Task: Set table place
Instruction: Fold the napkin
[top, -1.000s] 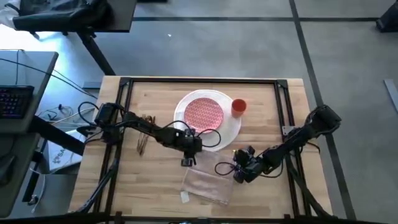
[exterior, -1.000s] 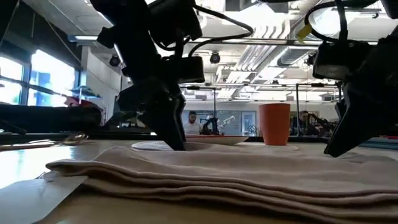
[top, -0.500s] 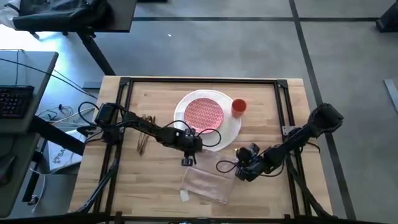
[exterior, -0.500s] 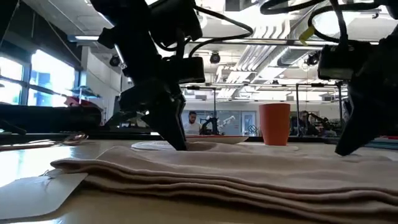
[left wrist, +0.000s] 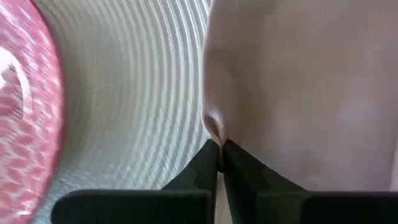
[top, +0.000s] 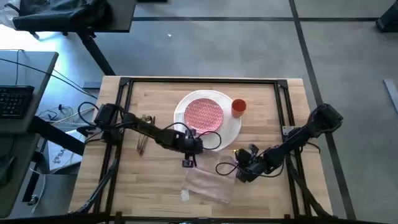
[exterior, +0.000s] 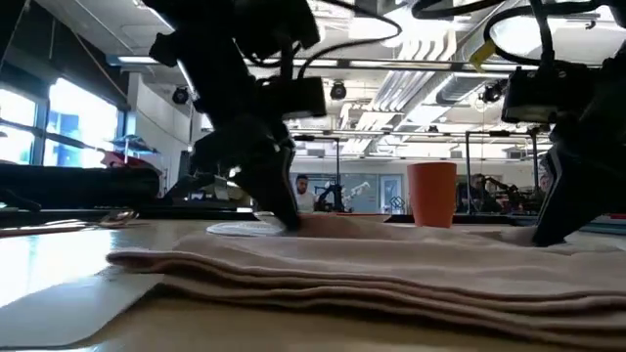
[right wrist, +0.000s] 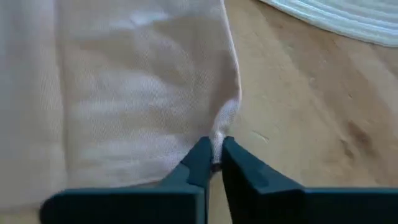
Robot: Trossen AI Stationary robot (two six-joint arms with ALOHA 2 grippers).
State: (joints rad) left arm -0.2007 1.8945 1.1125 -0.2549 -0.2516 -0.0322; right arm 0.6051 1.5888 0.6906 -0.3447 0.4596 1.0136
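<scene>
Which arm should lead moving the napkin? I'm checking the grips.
Neither alone: left gripper and right gripper each pinch a napkin corner, so both should move together.

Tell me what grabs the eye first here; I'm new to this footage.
Both grippers pinch the pale pink napkin near the table's front: left gripper and right gripper at its far corners. Behind it, the red-patterned plate sits on the white plate, orange cup beside.
</scene>
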